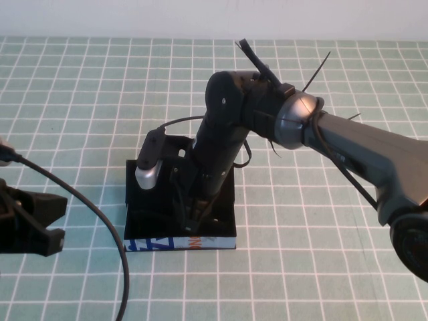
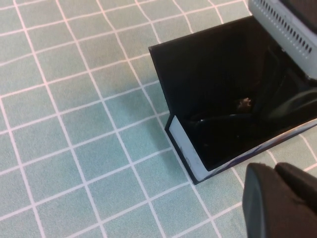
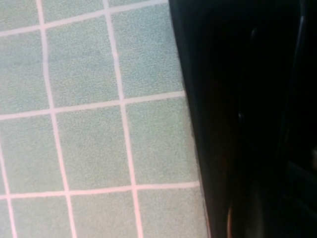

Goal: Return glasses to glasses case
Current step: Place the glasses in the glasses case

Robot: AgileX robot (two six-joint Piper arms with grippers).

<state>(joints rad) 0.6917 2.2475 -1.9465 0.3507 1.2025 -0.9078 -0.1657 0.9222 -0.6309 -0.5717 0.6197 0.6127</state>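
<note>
Covering the table: green cloth (image 1: 321, 221) with a white grid is lying flat under everything; pale wall strip running along the far edge.
Counts: one glasses case (image 1: 157, 243), one pair of glasses (image 2: 218, 120), two arms, two grippers.
Right gripper (image 1: 195, 231): reaching straight down into the open case from the right arm (image 1: 361, 144), which is coming in from the robot's right.
Right gripper state: fingers are buried in black lining and shadow, so open or closed cannot be told.
Glasses case position: sitting directly under the right gripper, lid standing open on its far side, printed blue-white-orange front facing the robot.
Glasses position: dark frame is lying inside the case bottom, just beside the right gripper's tip; contact with the fingers not readable.
Left gripper (image 1: 41, 224): hovering high over the cloth at the robot's left, apart from the case, which is lying to its right.
Left gripper state: jaws are standing apart, holding nothing.
Cable (image 1: 100, 221): black lead is curving from the left arm down across the cloth, between the left gripper and the case.
Right wrist view: showing only cloth squares next to a black case wall (image 3: 237, 119).
</note>
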